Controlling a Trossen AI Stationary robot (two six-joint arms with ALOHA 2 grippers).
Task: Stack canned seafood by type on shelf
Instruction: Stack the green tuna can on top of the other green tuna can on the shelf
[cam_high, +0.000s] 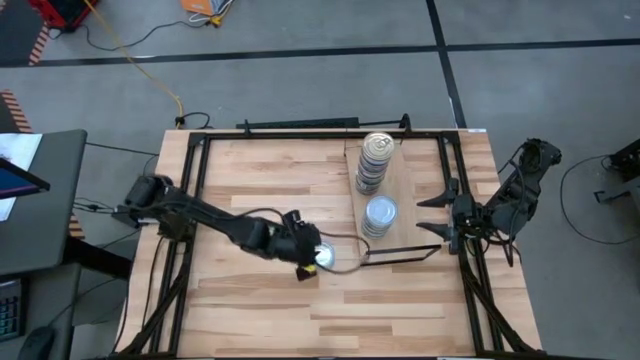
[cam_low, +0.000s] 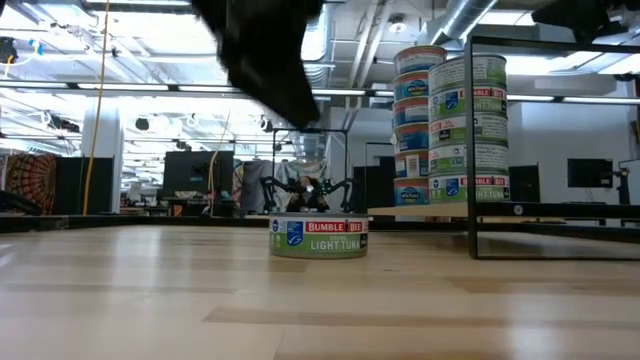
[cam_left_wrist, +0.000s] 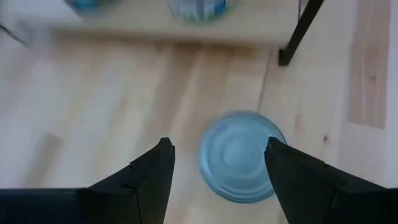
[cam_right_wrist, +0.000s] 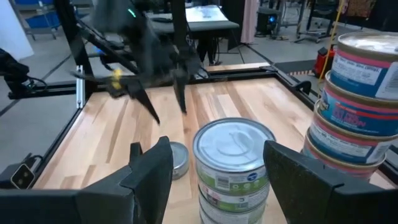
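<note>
One tin (cam_high: 325, 256) is left loose on the desk, sitting flat near the middle just off the shelf (cam_high: 400, 200); everything else is already up there in two stacks, the taller one (cam_high: 376, 160) toward the far edge and the shorter one (cam_high: 380, 215) nearer the loose tin. The left hand (cam_high: 318, 258) hangs right over that tin with its fingers spread wide, one either side of it and not touching yet by the look of the wrist view, where the silvery top (cam_left_wrist: 241, 155) sits between the two tips. The right hand (cam_high: 440, 215) waits by the right edge of the shelf, also wide and holding nothing. As for handling: it's a stiff metal can, probably a bit hefty for its size since it's full, and the side wall looks smooth and labelled, so I'd guess it could slip if pinched at the rim. Best bet is squeezing across the round wall low down, keeping it level so it lands flat on its matching stack. A tall stack could topple if bumped.
</note>
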